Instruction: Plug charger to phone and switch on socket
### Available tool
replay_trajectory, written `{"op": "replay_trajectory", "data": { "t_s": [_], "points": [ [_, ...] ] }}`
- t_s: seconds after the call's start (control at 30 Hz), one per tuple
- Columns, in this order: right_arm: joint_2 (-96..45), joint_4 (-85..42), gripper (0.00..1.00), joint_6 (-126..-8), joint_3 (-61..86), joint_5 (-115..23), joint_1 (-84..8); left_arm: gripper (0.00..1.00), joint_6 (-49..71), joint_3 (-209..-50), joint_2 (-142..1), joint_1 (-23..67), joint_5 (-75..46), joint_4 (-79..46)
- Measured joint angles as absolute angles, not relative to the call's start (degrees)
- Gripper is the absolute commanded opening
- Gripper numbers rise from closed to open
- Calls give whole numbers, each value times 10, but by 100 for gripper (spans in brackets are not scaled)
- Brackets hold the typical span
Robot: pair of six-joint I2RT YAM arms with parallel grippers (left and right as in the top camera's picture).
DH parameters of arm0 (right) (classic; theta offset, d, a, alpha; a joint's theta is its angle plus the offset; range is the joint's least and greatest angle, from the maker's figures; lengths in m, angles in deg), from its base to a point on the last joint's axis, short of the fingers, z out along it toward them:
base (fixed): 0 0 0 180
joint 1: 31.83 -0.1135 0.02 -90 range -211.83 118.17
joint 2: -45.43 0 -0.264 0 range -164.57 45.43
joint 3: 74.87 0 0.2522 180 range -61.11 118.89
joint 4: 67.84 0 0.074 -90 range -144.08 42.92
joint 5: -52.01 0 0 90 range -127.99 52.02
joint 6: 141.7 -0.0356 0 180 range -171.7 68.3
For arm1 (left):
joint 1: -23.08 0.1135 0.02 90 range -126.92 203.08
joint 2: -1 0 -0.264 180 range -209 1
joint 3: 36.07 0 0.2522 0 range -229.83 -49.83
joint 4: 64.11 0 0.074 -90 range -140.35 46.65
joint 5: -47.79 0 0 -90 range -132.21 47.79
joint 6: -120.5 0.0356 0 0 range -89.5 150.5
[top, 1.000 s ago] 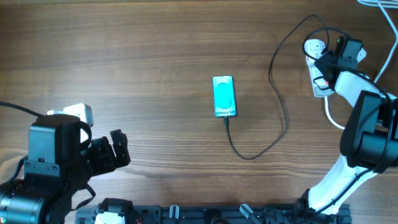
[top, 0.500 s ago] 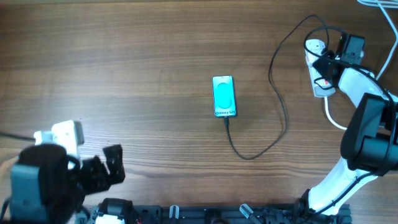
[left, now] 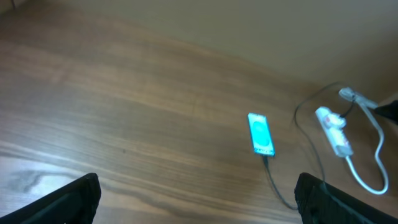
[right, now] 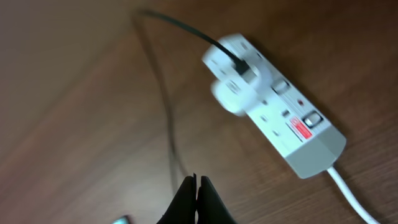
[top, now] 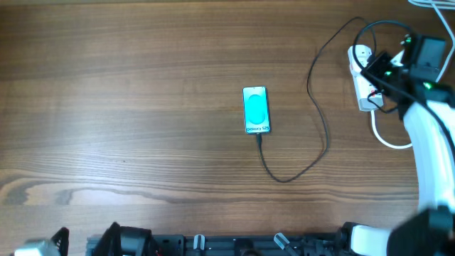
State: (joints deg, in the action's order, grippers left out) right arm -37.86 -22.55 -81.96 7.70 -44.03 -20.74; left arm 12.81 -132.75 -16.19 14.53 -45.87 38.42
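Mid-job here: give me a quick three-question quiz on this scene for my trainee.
1. True or false: the charger runs up to the phone at its "Galaxy" end.
2. The right pincer is: A) open; B) shut on nothing; C) shut on the charger.
3. What colour is the plug fitted in the socket?
Key: 1 true; 2 B; 3 white.

Phone [top: 257, 109] left of socket [top: 360, 91] (well apart).
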Motion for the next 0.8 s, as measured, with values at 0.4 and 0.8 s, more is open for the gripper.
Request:
{"op": "replay_trajectory", "data": {
  "t_s": [0.4, 0.8],
  "points": [
    [-175, -155, 5, -801, 77, -437, -263, 100, 128, -1286, 2, 133, -460, 373],
    [64, -215, 15, -784, 78, -380, -265, 100, 128, -1204, 6, 88, -550, 179]
  ]
}}
